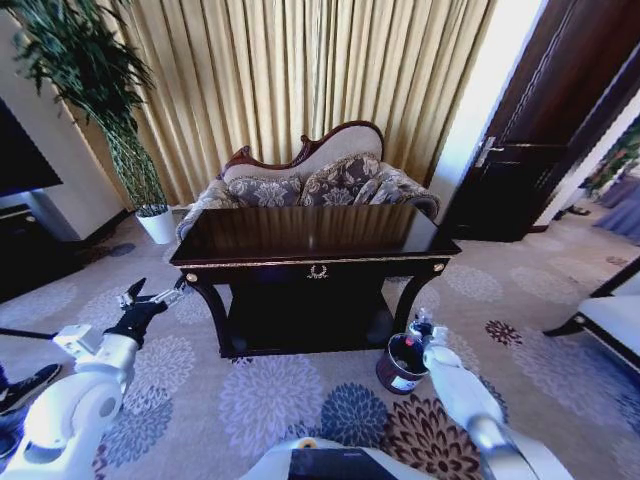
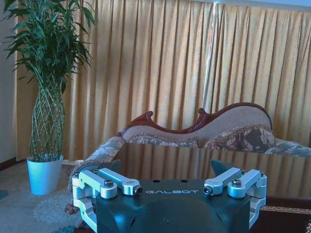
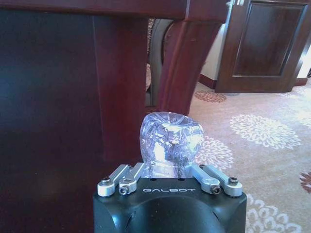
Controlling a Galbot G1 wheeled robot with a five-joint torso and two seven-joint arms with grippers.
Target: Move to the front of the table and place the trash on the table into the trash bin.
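While lowered over the trash bin (image 1: 402, 364), right claw (image 3: 167, 167) grips bottle (image 3: 170, 141).

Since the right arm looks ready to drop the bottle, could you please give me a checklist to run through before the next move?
1. Bottle held in right gripper: ok.
2. Right gripper over the bin: ok in the head view, near its far rim; exact centring cannot tell.
3. Bin upright beside the table leg: ok.
4. Left gripper open, off the table's left corner, away from the bin: ok.
5. Tabletop free of trash: ok where it shows.
6. Room inside the bin: cannot tell.
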